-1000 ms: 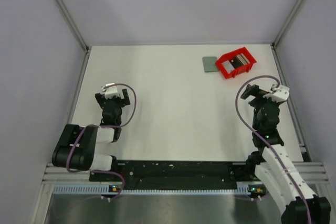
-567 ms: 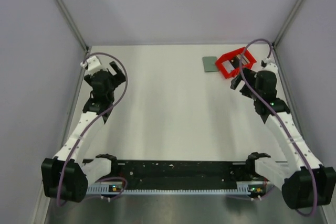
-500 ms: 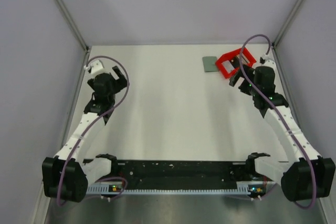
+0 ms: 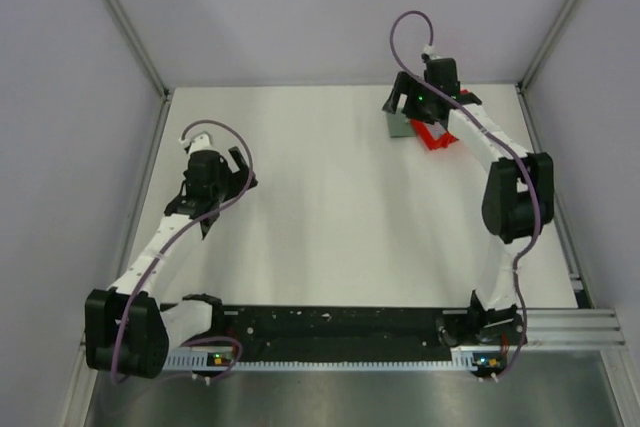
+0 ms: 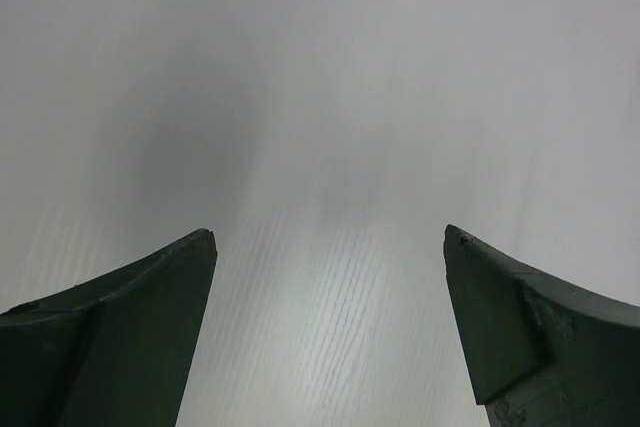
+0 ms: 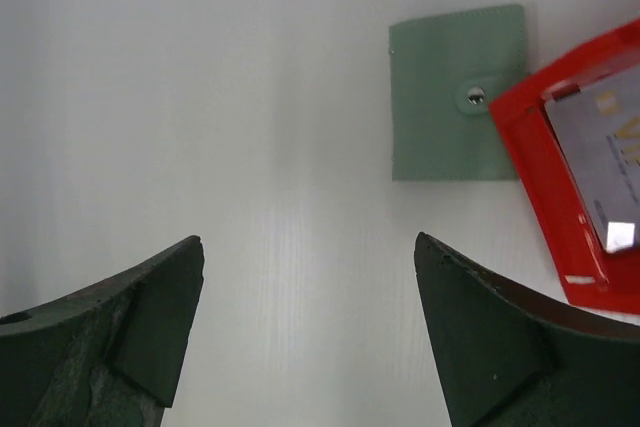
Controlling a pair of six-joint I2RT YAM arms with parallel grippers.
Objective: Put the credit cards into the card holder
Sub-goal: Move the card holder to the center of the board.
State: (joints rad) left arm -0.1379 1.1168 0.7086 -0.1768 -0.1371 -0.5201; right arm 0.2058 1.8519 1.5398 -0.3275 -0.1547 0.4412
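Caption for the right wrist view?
Right gripper, jaws open, above table; closed card holder beside red bin holding a card.

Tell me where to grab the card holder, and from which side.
Take the card holder by the edge opposite its snap, right hand coming straight down. It lies flat and closed, and the snap side is crowded by the red bin.

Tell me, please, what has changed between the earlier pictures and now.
The right gripper swung left and forward, hovering open above the card holder and red bin. The left gripper barely shifted, open. Nothing grasped; holder and bin stayed put.
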